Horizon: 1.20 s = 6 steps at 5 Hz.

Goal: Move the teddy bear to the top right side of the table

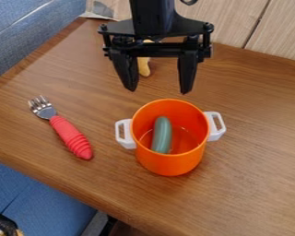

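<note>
Gripper (157,91) wide open, holding nothing, above the surface (248,138). Behind it, partly hidden, lies a tan thing (144,68), too covered to confirm as the teddy bear. Before it stands the pot (168,163), green thing (162,134) inside; left in view, the fork (70,136).

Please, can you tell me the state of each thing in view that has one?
Gripper: open, holding nothing
Orange pot: upright, without lid
Gray-green object: inside the pot
Red-handled fork: lying on the table
Tan object: partly hidden behind the gripper
</note>
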Tool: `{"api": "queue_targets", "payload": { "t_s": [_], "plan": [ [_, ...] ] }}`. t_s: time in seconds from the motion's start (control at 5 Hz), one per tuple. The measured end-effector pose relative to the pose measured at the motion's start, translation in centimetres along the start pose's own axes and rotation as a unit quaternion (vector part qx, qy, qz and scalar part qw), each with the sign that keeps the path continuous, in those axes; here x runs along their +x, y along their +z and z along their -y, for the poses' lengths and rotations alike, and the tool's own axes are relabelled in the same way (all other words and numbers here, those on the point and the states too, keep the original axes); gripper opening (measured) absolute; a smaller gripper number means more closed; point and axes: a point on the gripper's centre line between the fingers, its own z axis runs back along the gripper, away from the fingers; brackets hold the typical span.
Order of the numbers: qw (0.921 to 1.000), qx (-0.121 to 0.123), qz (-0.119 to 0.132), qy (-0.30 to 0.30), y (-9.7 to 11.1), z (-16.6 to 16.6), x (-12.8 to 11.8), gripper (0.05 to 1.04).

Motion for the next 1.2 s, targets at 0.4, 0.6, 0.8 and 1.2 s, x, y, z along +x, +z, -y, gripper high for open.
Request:
{"api": "queue_targets", "payload": {
  "t_s": [0.4,0.6,0.8,1.2],
  "plan": [
    [0.9991,0.004,-0.012,0.042,-0.5,-1.0,2.1,1.001],
    [0.9977,0.004,-0.001,0.068,-0.5,-1.4,5.0,1.001],
    [0.9932,0.000,0.013,0.116,-0.6,-3.0,8.7,1.001],
    [0.9839,0.013,0.028,0.176,-2.6,-6.1,13.4,1.001]
  ]
}}
